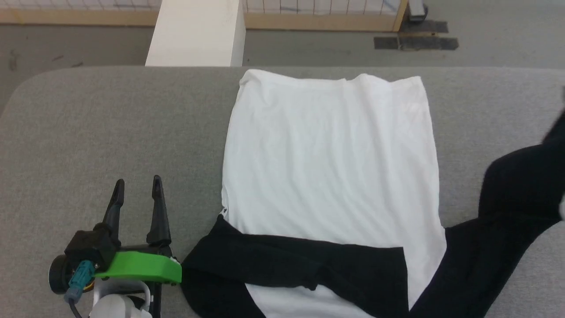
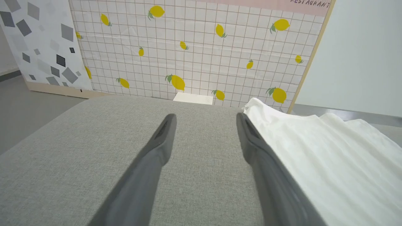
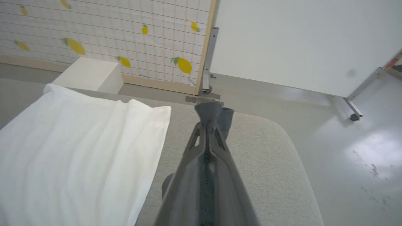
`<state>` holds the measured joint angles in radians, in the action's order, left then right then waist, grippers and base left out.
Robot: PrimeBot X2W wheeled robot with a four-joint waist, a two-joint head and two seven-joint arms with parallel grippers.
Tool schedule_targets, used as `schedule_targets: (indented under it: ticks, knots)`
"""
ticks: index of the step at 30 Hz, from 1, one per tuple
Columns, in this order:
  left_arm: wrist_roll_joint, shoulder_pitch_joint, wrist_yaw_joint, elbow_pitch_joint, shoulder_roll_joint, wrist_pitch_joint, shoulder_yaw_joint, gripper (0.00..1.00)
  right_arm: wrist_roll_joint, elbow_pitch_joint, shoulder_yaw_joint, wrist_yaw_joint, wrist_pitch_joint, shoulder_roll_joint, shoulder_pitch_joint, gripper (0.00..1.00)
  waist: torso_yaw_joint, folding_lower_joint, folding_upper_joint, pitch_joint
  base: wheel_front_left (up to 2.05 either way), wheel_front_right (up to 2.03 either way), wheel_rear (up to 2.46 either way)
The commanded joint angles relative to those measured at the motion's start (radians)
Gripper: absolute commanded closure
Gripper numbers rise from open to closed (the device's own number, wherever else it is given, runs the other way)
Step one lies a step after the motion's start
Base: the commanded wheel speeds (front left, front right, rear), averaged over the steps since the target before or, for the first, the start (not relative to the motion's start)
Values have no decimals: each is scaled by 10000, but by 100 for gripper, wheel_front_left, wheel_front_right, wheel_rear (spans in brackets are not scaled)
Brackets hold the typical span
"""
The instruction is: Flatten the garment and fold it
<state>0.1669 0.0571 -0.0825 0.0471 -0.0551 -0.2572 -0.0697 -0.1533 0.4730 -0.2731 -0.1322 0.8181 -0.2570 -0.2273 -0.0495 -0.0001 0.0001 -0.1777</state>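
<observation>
The garment lies on the grey padded table, white body spread flat with the hem at the far side. One black sleeve is folded across its near part. The other black sleeve rises off the table toward the right edge of the head view. My right gripper is shut, with a bit of dark cloth showing at its tips, beside the white body. My left gripper hangs open over bare table left of the shirt, nothing between its fingers.
A white box stands on the floor just behind the table's far edge. A lemon-patterned partition runs behind it, next to a plain white wall. The table's rounded right corner lies just beyond my right gripper.
</observation>
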Motion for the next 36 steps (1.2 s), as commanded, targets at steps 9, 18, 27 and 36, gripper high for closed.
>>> schedule_targets:
  ticks: [9, 18, 27, 36]
  knots:
    - [-23, -147, -88, 103, 45, -45, 233, 0, -682, 1600, 4383, 15, 866, -77, -238, 100, -44, 1, -1, 551, 0, 0, 0]
    - [123, -130, -70, 240, 47, -45, 545, 0, -1123, -1007, 8267, 15, 160, 439, -880, 100, -546, 1, -1, 509, 0, 0, 0]
    - [267, -27, 0, 309, 48, -45, 820, 0, -1321, -4749, 10190, 15, -1345, 1343, -947, 100, -860, 1, -1, 276, 0, 0, 0]
    - [285, -35, 53, 347, 48, -45, 851, 0, -1875, -6002, 10364, 15, -2219, 1522, -1066, 0, -808, 1, -1, 206, 0, 0, 0]
